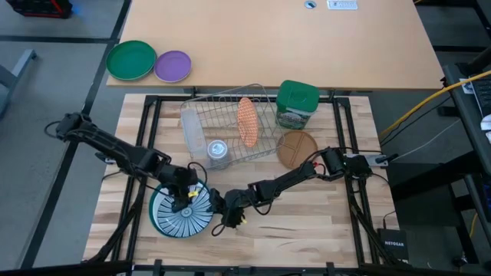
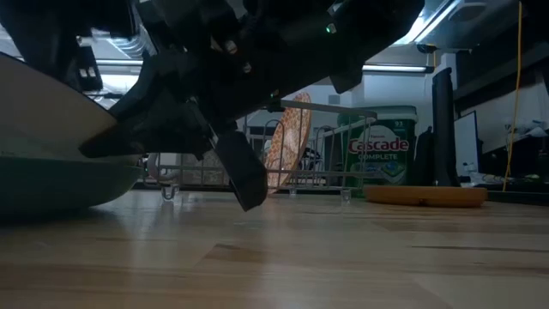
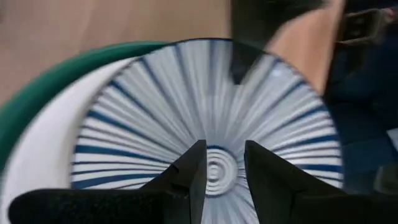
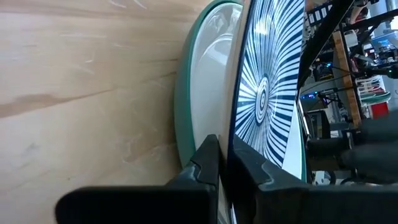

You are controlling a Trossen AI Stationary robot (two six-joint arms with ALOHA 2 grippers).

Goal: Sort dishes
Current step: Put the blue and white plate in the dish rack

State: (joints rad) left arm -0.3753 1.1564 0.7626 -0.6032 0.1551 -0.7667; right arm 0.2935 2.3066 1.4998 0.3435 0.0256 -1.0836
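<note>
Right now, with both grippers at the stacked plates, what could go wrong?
The right gripper pinches only the striped plate by its rim, so it could slip back onto the teal plate and chip. The left gripper hovers open right above the same plate, close to the right arm, so the two could collide.

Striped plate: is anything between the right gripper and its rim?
Nothing visible. The right gripper already straddles the rim of the striped plate, one finger above it and one below, between it and the teal plate underneath. The left gripper hovers over the striped plate's centre, apart from that edge.
</note>
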